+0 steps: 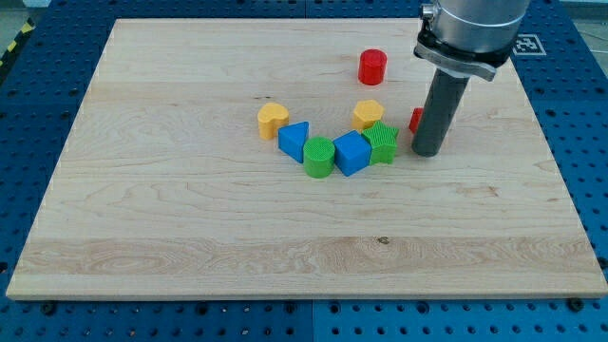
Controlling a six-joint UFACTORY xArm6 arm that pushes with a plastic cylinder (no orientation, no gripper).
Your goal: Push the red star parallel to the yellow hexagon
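Observation:
The red star point(416, 120) is mostly hidden behind my dark rod; only a red sliver shows at the rod's left side. My tip point(427, 152) rests on the board just below and right of that sliver, touching or nearly touching it. The yellow hexagon point(369, 114) lies to the star's left, at about the same height in the view, with a gap between them. A green star point(382, 142) sits just below the hexagon and left of my tip.
A blue cube point(351, 153), a green cylinder point(319, 157), a blue triangle point(294, 140) and a yellow heart point(273, 120) form an arc leftwards from the green star. A red cylinder point(372, 66) stands above the hexagon. The wooden board point(190, 237) lies on a blue table.

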